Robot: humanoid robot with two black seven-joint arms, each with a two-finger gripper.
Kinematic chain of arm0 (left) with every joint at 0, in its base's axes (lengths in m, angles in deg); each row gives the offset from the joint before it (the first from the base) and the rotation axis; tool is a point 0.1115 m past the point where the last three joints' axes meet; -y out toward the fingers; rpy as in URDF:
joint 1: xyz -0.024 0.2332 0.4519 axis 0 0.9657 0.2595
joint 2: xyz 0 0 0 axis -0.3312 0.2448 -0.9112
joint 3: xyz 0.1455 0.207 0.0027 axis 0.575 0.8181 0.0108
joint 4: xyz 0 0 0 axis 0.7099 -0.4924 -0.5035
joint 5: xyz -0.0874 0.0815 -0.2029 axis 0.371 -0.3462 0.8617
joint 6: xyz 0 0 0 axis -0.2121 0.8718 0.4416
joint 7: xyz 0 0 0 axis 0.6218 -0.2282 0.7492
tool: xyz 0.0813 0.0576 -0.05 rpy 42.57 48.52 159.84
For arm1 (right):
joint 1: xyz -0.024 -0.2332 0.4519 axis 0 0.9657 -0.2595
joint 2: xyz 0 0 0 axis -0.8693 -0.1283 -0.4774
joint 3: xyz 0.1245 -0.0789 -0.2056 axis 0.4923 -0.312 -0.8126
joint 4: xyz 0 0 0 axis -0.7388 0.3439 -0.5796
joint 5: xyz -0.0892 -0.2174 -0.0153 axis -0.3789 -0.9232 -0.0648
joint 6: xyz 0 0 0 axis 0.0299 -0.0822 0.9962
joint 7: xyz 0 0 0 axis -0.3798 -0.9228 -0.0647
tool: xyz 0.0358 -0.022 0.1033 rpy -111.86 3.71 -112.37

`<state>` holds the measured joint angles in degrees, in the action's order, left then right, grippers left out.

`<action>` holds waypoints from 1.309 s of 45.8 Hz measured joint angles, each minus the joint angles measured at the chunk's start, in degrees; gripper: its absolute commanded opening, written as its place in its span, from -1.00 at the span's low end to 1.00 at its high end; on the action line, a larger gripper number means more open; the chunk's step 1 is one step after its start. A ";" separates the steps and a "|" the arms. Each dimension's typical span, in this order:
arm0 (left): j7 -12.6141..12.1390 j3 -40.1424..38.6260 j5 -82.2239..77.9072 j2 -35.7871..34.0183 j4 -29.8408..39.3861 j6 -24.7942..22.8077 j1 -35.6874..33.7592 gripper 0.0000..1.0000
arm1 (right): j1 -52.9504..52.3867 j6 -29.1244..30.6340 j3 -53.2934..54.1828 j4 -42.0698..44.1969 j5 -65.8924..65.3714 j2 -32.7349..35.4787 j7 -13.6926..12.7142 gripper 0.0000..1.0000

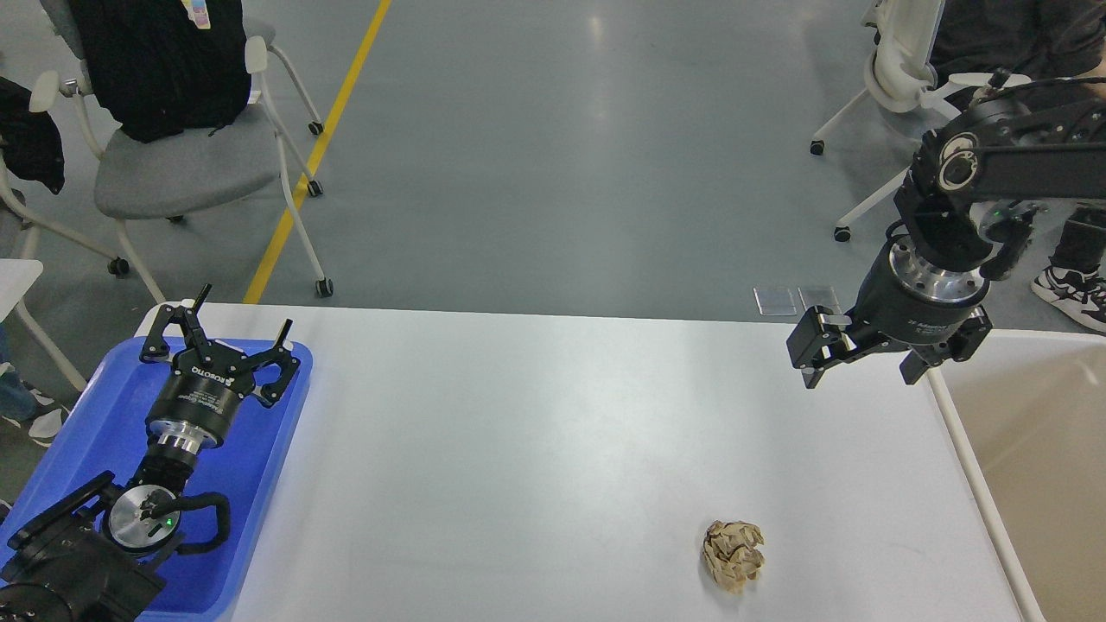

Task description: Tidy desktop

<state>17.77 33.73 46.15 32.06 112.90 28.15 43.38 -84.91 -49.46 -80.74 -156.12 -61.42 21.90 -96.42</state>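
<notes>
Crumpled paper ball point(734, 555) on table point(536, 415): lying at seven o'clock from our nearer right gripper point(864, 363), jaws hanging open, empty.

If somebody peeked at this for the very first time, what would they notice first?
Probably the crumpled brown paper ball, sitting all alone on the white desktop, near its front right. Next come the two black robot arms: the left gripper spreads open above the blue tray at the left, and the right gripper hangs open over the desktop's far right edge, beside the beige bin.
</notes>
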 measured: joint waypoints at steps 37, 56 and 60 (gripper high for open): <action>0.04 0.00 0.00 0.00 0.00 0.00 0.00 0.98 | 1.80 1.50 0.67 5.20 0.04 0.32 -0.07 1.00; -0.01 -0.02 0.00 0.00 0.02 0.00 -0.05 0.98 | 4.91 0.98 0.79 8.94 0.99 -1.67 0.25 1.00; -0.01 -0.02 0.00 0.00 0.02 0.00 -0.06 0.98 | 5.79 0.23 1.23 9.24 1.00 -3.03 0.27 1.00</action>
<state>17.76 33.71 46.15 32.06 112.92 28.15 43.33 -79.12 -49.23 -79.51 -146.88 -60.42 18.86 -96.15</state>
